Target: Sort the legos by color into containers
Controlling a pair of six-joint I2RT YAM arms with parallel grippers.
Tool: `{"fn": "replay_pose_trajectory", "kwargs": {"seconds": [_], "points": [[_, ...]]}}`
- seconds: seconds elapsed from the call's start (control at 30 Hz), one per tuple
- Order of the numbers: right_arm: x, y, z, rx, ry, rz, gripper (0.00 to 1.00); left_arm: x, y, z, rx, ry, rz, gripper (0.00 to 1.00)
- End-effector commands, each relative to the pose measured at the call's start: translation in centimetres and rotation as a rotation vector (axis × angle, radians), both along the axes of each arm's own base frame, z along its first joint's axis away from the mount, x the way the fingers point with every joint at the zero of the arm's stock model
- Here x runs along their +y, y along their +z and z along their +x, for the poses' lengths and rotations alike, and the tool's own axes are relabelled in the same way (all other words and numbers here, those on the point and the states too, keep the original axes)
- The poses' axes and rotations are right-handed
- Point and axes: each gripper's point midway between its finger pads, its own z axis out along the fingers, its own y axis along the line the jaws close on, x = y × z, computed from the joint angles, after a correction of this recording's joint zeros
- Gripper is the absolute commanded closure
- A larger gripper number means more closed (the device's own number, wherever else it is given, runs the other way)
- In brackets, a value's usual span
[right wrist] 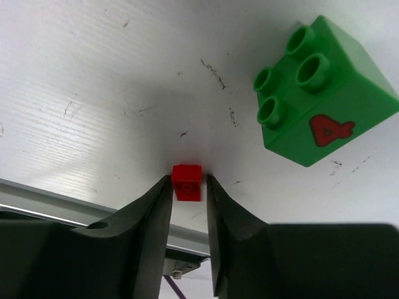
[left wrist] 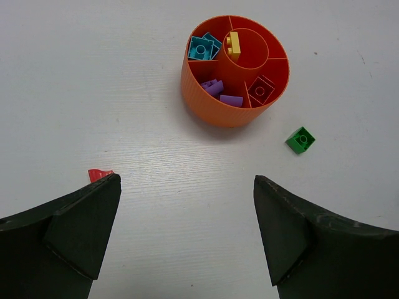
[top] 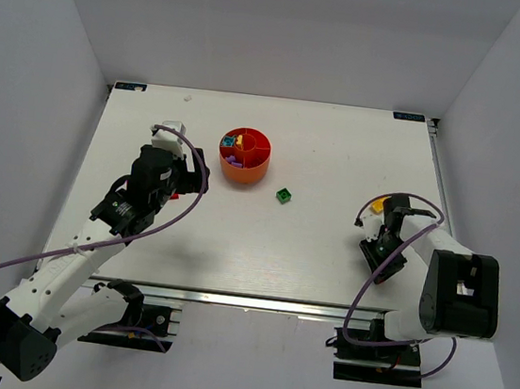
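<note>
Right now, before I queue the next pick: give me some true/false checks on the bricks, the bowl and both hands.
1. The left hand is open and empty. True.
2. The yellow brick lies in the central cup of the bowl. True.
3. The small green brick is inside the bowl. False: it sits on the table beside the bowl.
4. A red brick sits between the right hand fingertips. True.
5. The large green block is marked with a 7. False: it shows a red 4.
6. The cyan bricks share a compartment with the purple pieces. False: they lie in separate compartments.
</note>
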Motion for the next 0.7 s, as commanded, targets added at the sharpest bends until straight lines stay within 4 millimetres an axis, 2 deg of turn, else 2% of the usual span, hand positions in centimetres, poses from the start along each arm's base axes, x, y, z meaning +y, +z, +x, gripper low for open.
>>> {"fn": "replay_pose_trajectory", "kwargs": {"seconds": [0.0,0.13,0.2,0.27,0.33,0.37,0.43,0.47,0.5,0.53,0.57,0.6,0.63,0.67], "points": [[-0.1,-0.3,0.2,-0.001,0.0,-0.019,0.67,0.3,0.4,0.0,-0.016,0.012,-0.002,0.04],[0.5,0.4,0.9,-0.028,0.025,0.009,0.77,0.3,0.1,0.1,-0.008,0.016,0.001,0.04],[2.5,1.4,1.8,-0.058,0.058,0.128,0.8,0.3,-0.1,0.1,-0.004,0.018,0.003,0.04],[4.0,3.8,3.8,-0.119,0.099,0.207,0.82,0.2,-0.5,0.3,0.008,0.014,0.004,0.04],[6.8,5.9,5.0,-0.148,0.187,0.338,0.85,0.1,-1.2,0.4,0.03,0.016,0.012,0.04],[7.8,8.0,7.2,-0.219,0.22,0.379,0.85,0.0,-1.7,0.6,0.046,0.018,0.018,0.04],[10.8,10.0,8.9,-0.263,0.294,0.483,0.89,0.0,-2.4,0.7,0.067,0.026,0.027,0.03],[11.9,11.8,11.3,-0.342,0.322,0.507,0.95,0.3,-3.1,1.0,0.087,0.049,0.039,0.03],[13.0,12.7,12.4,-0.373,0.334,0.535,0.98,0.5,-3.6,1.0,0.103,0.065,0.051,0.02],[15.0,12.5,12.9,-0.359,0.367,0.557,0.97,0.7,-3.9,1.2,0.113,0.083,0.057,0.02],[16.3,14.1,15.4,-0.444,0.396,0.571,0.96,1.4,-4.7,1.5,0.131,0.121,0.078,0.02],[18.0,14.5,16.2,-0.462,0.425,0.583,0.95,1.7,-5.1,1.6,0.142,0.134,0.091,0.02],[19.7,13.9,16.9,-0.447,0.433,0.594,0.94,1.8,-5.6,1.7,0.156,0.147,0.101,0.02],[20.9,14.3,18.5,-0.494,0.448,0.602,0.94,2.0,-6.0,1.7,0.167,0.156,0.11,0.02]]}}
